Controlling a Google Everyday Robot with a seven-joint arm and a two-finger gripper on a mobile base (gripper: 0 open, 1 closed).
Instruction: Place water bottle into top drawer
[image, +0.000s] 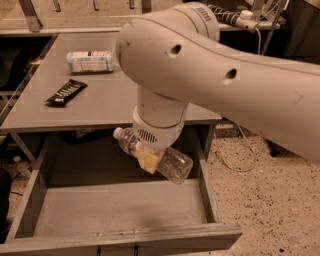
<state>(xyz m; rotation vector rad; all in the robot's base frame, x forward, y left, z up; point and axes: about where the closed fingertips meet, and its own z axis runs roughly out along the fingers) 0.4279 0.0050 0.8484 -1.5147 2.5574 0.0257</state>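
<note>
The water bottle (172, 164) is a clear ribbed plastic bottle with a white cap at its left end. It lies tilted, cap up and to the left. My gripper (150, 157) hangs from the big white arm and is shut on the water bottle around its middle. It holds the bottle in the air above the back right part of the open top drawer (120, 207). The drawer is a wide shallow grey tray pulled out toward the camera, with nothing lying on its flat bottom.
On the grey tabletop (105, 100) behind the drawer lie a bottle with a wide white-and-blue label (90, 61) and a dark snack bar (66, 92). The speckled floor (270, 200) is to the right. Cables and shelving stand at the back right.
</note>
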